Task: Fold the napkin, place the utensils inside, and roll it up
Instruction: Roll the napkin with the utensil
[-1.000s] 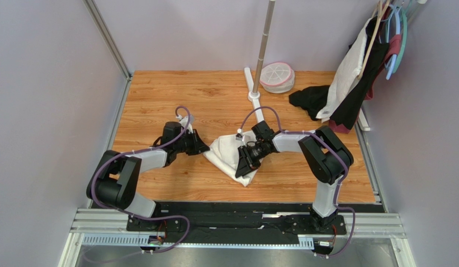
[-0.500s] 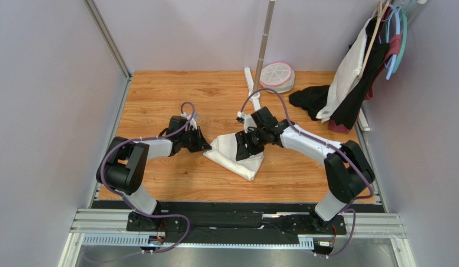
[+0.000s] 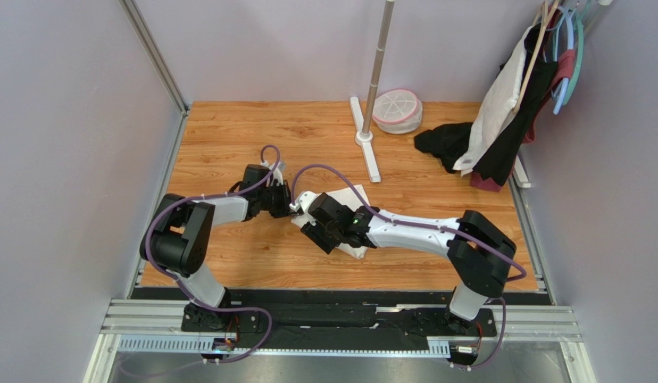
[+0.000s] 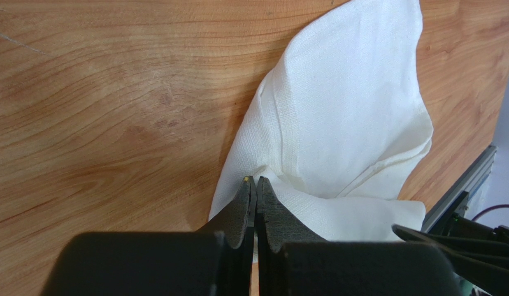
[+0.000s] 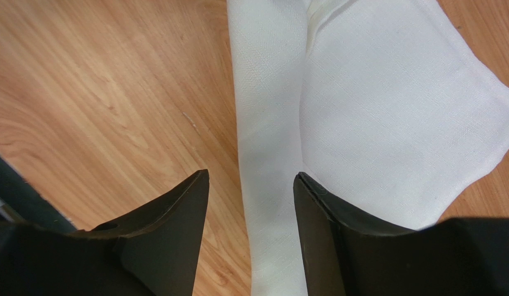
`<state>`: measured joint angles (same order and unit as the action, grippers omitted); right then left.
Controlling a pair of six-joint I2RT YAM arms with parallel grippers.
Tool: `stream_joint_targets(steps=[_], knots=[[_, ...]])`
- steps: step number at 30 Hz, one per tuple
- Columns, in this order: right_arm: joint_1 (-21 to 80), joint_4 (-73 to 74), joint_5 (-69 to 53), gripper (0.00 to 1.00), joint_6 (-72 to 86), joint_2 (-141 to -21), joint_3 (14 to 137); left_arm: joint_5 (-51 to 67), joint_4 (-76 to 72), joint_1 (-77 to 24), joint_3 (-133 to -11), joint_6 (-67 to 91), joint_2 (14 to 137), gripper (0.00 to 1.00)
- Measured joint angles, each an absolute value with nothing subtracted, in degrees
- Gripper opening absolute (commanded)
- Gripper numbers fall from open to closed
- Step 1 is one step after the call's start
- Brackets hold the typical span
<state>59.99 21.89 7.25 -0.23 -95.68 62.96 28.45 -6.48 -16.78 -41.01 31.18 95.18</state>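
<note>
1 arm across the napkin; black cloth well beyond.

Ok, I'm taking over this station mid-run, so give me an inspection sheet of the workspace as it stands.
Surface: wood-grain tabletop.
Job's things: napkin folded, lying mid-table between the grippers; utensils, nothing seen.
Clutter: pink-rimmed round container, black cloth and white stand at the far side.
Grippers: left gripper shut, apparently pinching a napkin fold; right gripper open, jaws astride a folded strip.
Cables: purple cables looped along each arm.
Surroundings: grey walls; garments on hangers, far right.
</note>
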Motion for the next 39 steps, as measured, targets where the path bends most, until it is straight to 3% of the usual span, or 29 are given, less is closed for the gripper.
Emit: stream_joint_targets(steps=[9,13,15,16,28,39], knots=[[60.9,19.6,12.0,0.52,-3.2,-101.6,62.0,28.7,-5.7,-16.8,-41.6,30.7,95.4,0.03],[60.6,18.8,12.5,0.32,-3.0,-103.4,61.9,29.0,-5.8,-16.8,-41.6,30.2,95.4,0.48],[60.0,18.5,11.6,0.29,-2.8,-103.5,61.9,29.1,-5.7,-16.8,-41.6,30.5,95.2,0.55],[59.3,18.4,10.7,0.27,-2.5,-103.5,61.8,29.4,-5.7,-16.7,-41.6,30.6,94.8,0.7],[48.9,16.9,-16.3,0.25,-1.3,-102.7,60.6,21.7,-6.0,-16.8,-32.5,30.5,74.2,0.73],[44.9,15.5,-37.3,0.25,1.3,-107.5,61.5,22.0,-7.1,-16.8,-28.4,31.2,75.5,0.62]])
